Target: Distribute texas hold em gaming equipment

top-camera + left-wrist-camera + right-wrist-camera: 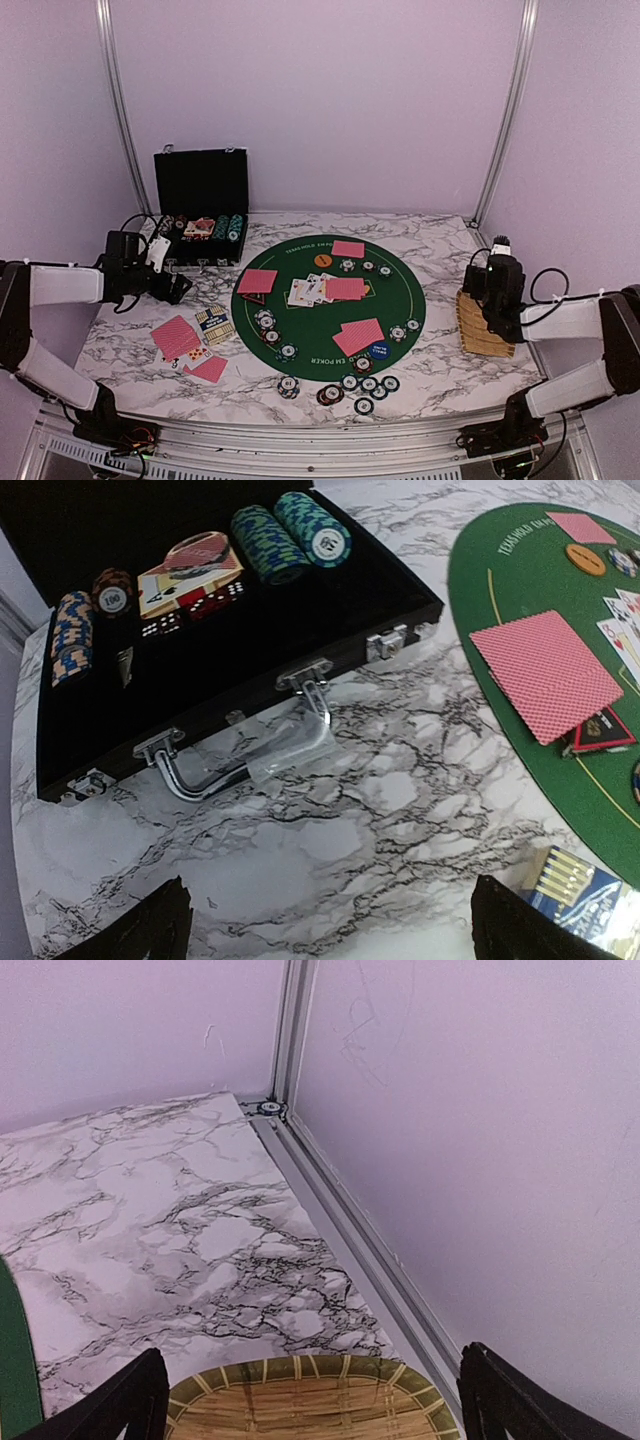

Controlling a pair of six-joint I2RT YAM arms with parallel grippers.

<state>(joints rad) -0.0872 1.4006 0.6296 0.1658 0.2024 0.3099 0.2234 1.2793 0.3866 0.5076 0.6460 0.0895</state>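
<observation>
Left gripper (328, 925) spread wide, empty, near the case (250, 680); right gripper (310, 1400) spread too, above the basket (300, 1368). Chips (368, 384) and cards (345, 288) lie on and around the mat (402, 288) — more chips in the case

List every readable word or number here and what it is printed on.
"TEXAS HOLD EM PO", partly covered by a card: green mat.
"100": dark red chip in the black case.
"A": card face in the case.
Too blurred to read: teal chip face, blue button, card box.
</observation>
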